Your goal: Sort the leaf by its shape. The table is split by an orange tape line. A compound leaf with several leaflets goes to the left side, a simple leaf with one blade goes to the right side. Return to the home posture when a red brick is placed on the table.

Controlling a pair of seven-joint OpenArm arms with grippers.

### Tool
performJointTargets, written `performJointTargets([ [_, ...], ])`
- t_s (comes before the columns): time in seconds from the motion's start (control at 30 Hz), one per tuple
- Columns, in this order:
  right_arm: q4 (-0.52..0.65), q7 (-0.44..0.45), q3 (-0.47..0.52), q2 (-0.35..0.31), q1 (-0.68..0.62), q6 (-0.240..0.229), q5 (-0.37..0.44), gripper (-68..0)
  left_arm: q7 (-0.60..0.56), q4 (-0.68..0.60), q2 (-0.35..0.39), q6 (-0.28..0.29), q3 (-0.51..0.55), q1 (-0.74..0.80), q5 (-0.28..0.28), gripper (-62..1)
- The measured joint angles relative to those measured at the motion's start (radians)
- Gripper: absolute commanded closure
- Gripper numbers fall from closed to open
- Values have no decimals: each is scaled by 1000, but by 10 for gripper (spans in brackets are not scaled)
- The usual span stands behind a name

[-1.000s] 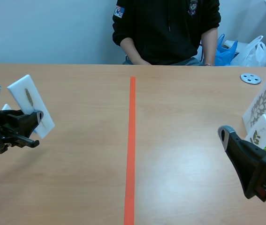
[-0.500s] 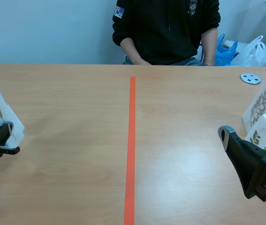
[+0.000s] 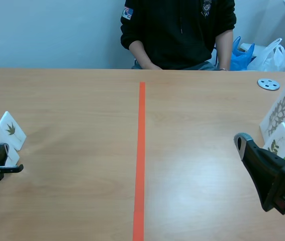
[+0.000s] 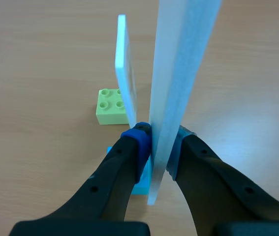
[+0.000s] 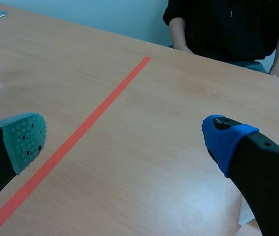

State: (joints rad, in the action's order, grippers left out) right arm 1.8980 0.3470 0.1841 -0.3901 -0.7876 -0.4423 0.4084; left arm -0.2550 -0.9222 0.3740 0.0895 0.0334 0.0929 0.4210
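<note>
While left gripper (image 4: 160, 138) pinches the upright leaf card (image 4: 178, 59) at far left of the surface (image 3: 82, 125), card's lower edge hangs over a blue brick (image 4: 142, 183), beside the green-brick card (image 4: 124, 64); right gripper (image 5: 124, 137) spread, empty.

A person (image 3: 178, 30) sits at the table's (image 3: 82, 100) far edge. A grey disc (image 3: 268, 84) lies near its far right corner.

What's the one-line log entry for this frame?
left fingers: shut on leaf card | card: left of tape line, beside second card | right fingers: open
</note>
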Motion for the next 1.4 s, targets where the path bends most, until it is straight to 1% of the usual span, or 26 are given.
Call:
performJointTargets([
  [0.07, 0, 0, 0, 0, 0, 0, 0, -679, -3, 23, -11, 11, 0, -19, 0, -43],
  [0.17, 0, 0, 0, 0, 0, 0, 0, -679, -14, 27, -26, 11, 0, -36, 3, -45],
  [0.3, 0, 0, 0, 2, 0, 0, 1, -679, -27, 27, -42, 11, 0, -52, 4, -93],
  [0.57, 0, 0, 0, 2, 0, 0, 8, -679, -26, 27, -44, 8, 0, -54, 4, -98],
  [0.7, 0, 0, 0, 2, 0, 0, 8, -679, -26, 27, -44, 8, 0, -54, 3, -186],
  [0.93, 0, 0, 0, 2, 0, -1, 19, -679, -26, 27, -44, 8, 0, -54, 3, -296],
  [1.1, 0, 0, 0, 2, 0, -2, 19, -679, -26, 27, -44, 7, 0, -54, 3, -441],
  [1.23, 0, 0, 0, 2, 0, -23, 30, -679, -27, 27, -41, 8, 0, -54, 3, -520],
  [1.4, 0, 0, 0, 2, 0, -23, 31, -679, -49, 26, -27, 9, 0, -54, 3, -598],
])
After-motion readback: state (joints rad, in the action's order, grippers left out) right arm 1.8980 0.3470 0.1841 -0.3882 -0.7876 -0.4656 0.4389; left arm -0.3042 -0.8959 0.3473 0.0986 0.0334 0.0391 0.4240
